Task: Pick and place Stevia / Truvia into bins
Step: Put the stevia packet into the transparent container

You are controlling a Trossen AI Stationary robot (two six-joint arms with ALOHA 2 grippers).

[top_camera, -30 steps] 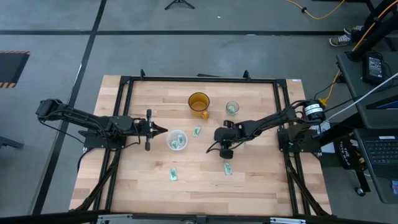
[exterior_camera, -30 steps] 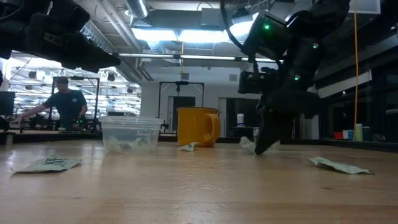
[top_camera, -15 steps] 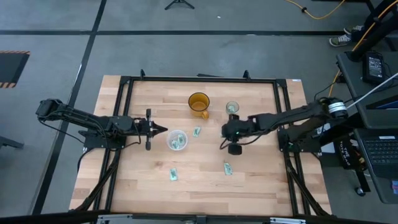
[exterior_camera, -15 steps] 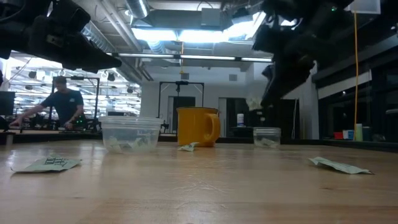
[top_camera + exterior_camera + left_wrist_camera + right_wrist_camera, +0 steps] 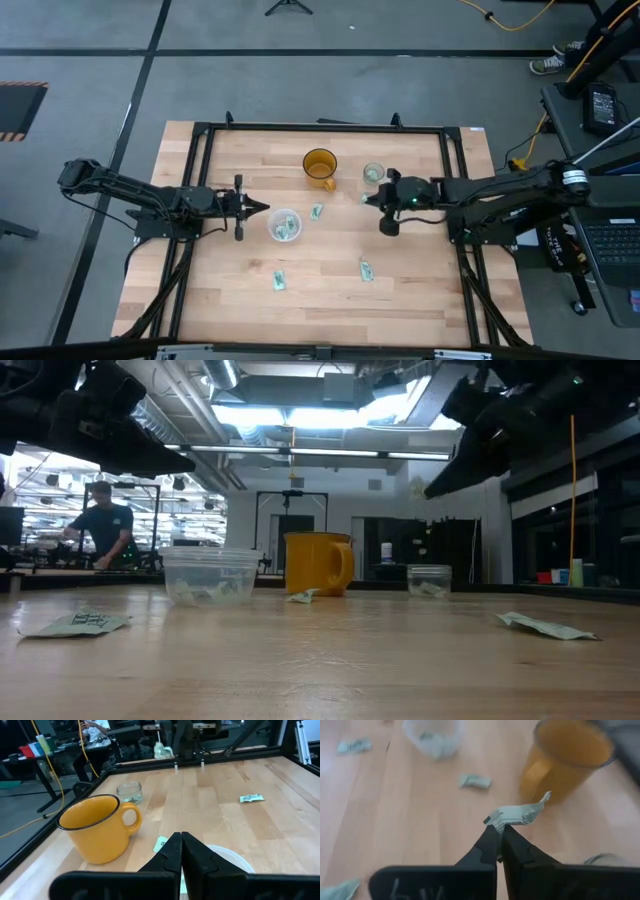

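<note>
Now, packets in wide cup and narrow cup, right pincer gripping packet.

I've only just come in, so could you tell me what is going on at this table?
The robot is sorting sweetener packets into clear cups. The right claw is shut on a packet, held in the air near the narrow cup beside the orange mug. The left claw waits shut next to the wider cup. Three packets still lie loose on the table.
</note>
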